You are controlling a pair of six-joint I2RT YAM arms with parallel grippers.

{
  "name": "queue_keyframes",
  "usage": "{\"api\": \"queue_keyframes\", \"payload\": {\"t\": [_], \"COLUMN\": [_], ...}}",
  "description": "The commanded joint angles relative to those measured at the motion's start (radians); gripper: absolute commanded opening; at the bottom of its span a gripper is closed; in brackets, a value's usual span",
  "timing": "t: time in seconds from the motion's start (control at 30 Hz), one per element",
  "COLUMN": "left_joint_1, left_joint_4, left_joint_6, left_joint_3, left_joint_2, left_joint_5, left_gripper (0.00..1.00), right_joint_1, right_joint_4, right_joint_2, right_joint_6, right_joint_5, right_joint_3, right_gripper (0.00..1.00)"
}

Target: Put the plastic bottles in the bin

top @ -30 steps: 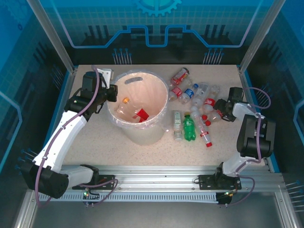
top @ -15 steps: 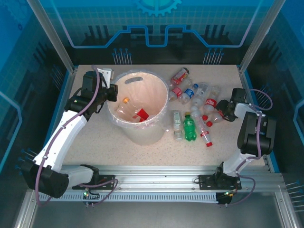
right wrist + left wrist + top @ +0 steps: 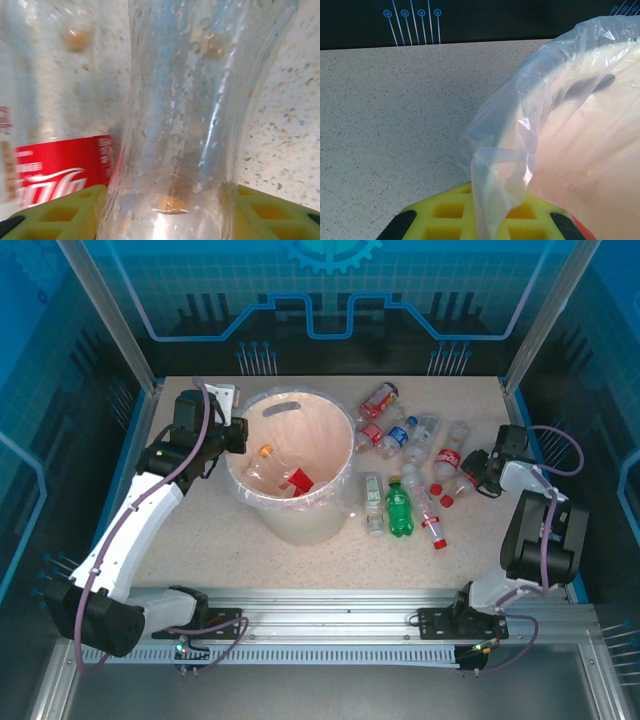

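Your left hand (image 3: 237, 436) closed beside the bin (image 3: 300, 525); your right hand (image 3: 476, 473) closing on a clear bottle (image 3: 180, 110), far right.

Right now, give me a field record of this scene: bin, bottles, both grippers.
bin: cream-white bucket, left of centre, a few bottles inside
bag liner: clear, folded over the rim
loose bottles: clustered right of the bin, one green bottle among them
left gripper: shut, apparently pinching the bag liner at the bin's left rim
right gripper: closing on a clear bottle beside a Coca-Cola bottle
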Motion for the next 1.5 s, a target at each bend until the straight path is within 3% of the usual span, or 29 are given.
{"api": "queue_keyframes", "payload": {"t": [0.0,0.3,0.43,0.57,0.77,0.97,1.17,1.47], "left_joint_1": [-0.001,-0.001,-0.001,-0.001,-0.002,-0.004,-0.004,-0.005], "left_joint_4": [-0.009,-0.013,-0.013,-0.013,-0.009,0.000,-0.002,0.000], "left_joint_6": [-0.001,0.001,-0.002,-0.004,-0.008,-0.025,-0.020,-0.017], "left_joint_3": [-0.029,-0.028,-0.027,-0.027,-0.029,-0.031,-0.030,-0.032], "left_joint_2": [0.013,0.017,0.017,0.015,0.017,0.014,0.009,0.010], "left_joint_5": [0.002,0.010,0.012,0.016,0.022,0.048,0.049,0.051], "left_gripper": [0.00,0.00,0.00,0.00,0.00,0.00,0.00,0.00], "right_joint_1": [-0.015,0.052,0.165,0.350,0.713,0.969,1.078,1.092], "right_joint_4": [-0.071,-0.188,-0.127,-0.039,-0.014,-0.025,-0.077,-0.129], "right_joint_2": [-0.104,-0.423,-0.540,-0.581,-0.481,-0.288,-0.098,0.029], "right_joint_6": [-0.033,-0.084,-0.096,-0.120,-0.243,-0.347,-0.397,-0.419], "right_joint_5": [-0.005,-0.089,-0.165,-0.220,-0.180,-0.158,-0.163,-0.180], "right_joint_3": [0.015,0.132,0.199,0.280,0.441,0.606,0.732,0.745], "right_gripper": [0.55,0.56,0.55,0.49,0.48,0.49,0.50,0.52]}}
